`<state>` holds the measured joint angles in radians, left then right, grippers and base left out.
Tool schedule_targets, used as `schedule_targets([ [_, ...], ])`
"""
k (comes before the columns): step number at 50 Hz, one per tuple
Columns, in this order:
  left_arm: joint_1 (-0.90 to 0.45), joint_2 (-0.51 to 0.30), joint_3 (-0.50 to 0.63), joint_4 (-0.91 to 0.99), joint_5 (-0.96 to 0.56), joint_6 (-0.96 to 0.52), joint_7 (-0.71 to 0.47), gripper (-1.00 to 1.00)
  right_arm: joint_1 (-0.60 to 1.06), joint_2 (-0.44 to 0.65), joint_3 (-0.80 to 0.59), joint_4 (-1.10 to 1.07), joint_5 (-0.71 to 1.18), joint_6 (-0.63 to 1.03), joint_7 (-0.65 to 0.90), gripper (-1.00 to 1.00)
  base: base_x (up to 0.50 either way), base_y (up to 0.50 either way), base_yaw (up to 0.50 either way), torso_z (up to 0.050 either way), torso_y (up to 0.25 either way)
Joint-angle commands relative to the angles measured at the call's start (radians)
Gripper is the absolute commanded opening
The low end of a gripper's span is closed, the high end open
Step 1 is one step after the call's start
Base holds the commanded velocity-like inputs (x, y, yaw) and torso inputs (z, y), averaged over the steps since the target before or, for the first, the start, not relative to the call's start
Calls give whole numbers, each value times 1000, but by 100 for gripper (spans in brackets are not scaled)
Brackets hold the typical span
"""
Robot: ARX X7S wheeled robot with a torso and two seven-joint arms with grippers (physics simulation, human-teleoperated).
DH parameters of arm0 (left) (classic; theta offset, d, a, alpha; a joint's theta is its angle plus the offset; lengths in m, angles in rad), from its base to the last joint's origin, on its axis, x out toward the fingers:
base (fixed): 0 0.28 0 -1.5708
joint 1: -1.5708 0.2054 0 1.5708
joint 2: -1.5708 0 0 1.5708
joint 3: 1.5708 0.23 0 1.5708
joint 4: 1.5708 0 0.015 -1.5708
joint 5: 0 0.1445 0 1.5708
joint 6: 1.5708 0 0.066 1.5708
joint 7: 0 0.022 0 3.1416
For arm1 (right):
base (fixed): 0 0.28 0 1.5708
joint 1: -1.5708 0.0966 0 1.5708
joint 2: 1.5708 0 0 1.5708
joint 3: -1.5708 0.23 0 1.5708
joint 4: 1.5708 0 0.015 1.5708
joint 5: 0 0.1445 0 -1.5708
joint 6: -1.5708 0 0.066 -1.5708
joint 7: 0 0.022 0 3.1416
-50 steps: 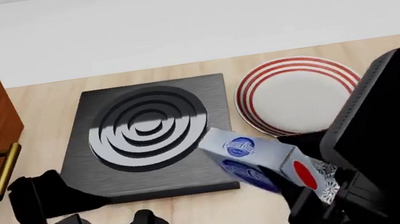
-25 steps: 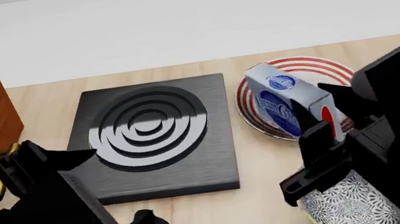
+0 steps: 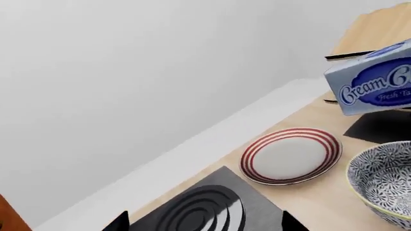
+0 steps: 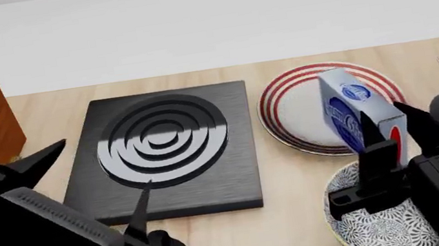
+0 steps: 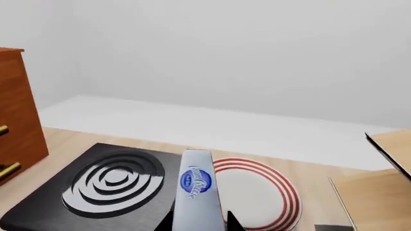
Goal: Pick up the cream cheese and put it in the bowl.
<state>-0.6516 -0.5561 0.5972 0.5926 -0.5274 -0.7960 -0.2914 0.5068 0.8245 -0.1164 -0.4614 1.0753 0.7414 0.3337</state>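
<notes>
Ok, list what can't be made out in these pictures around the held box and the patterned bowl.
- Right gripper: in the head view the pale grey-blue cream cheese box and the arm cover its pads; in the right wrist view the lower edge cuts them off.
- Deep white bowl with dark floral pattern: head view, largely behind the right arm and cut by the lower edge; left wrist view, cut off at the edge.
- Box's height above the bowl: no view shows it.

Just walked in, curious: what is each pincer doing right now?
Left pincer: open, holding nothing.
Right pincer: closed on the cream cheese, raised over the plate near the bowl.
</notes>
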Motion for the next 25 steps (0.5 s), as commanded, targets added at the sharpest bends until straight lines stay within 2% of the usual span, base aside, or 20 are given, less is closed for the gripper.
schedule_targets([
  [1,92,13,-75,63,-46,44,-77,100,-126,16,85,-127,-14,-53,72,-100,0,0,0,0,0],
  [7,87,31,-72,-3,-10,87,-78,100,-204,33,127,-188,-11,-83,81,-100,0,0,0,0,0],
  [9,93,31,-36,-13,61,115,-103,100,-232,38,137,-206,-16,-85,98,-100,0,-1,0,0,5],
  [21,128,27,-32,-5,103,177,-127,100,-297,54,167,-225,-22,-75,159,-100,0,0,0,1,0],
  [25,126,24,-44,-1,58,160,-103,100,-308,54,173,-206,-23,-73,166,-100,0,0,0,0,0],
])
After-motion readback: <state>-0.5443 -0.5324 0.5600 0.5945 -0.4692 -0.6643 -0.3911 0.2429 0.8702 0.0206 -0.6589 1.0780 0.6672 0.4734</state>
